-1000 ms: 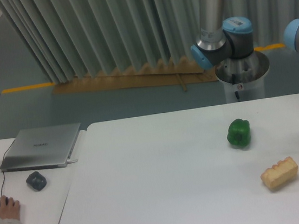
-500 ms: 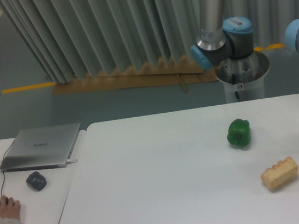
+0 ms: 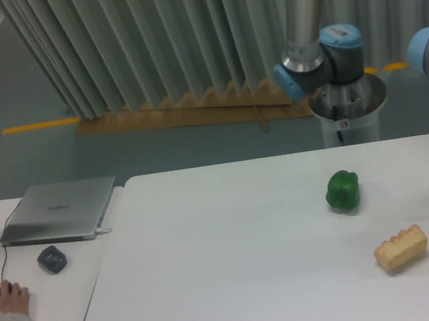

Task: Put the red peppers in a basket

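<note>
1. Red pepper: it does not show anywhere in the camera view, nor does a basket, so its place relative to the gripper cannot be told.
2. The gripper lies outside the picture; only the arm's grey-and-blue joints point(image 3: 319, 54) show behind the worktop point(image 3: 235, 267).
3. A green pepper point(image 3: 343, 190) stands near a tan ridged block point(image 3: 401, 248).
4. The closed laptop point(image 3: 60, 211) bears lettering too small to read.

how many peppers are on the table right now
1: a green pepper toward the right of the white table, behind the tan bread block. No red pepper shows; one may lie outside the frame.
</note>
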Robot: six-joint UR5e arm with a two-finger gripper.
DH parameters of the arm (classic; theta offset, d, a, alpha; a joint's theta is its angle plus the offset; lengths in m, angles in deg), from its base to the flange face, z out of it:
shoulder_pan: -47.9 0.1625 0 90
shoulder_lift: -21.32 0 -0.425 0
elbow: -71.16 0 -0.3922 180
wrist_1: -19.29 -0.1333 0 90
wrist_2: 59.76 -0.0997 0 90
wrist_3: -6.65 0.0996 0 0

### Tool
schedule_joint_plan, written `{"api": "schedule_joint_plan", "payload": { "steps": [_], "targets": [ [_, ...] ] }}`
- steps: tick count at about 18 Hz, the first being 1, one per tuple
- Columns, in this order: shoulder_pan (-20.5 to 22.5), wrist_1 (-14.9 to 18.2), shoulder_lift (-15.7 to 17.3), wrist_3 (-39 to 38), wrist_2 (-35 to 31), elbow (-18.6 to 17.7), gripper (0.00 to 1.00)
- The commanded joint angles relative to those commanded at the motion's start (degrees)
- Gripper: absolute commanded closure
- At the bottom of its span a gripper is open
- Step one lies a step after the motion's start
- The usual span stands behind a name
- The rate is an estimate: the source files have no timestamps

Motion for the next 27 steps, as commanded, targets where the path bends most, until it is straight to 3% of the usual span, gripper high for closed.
{"api": "schedule_joint_plan", "payload": {
  "steps": [3,27],
  "targets": [
    [-0.1,-1.6,-0.1,0.1,-0.2,0.1,0.00],
    [-1.6,-1.7,-0.2,-0.2,-0.2,0.2,0.00]
  ]
}}
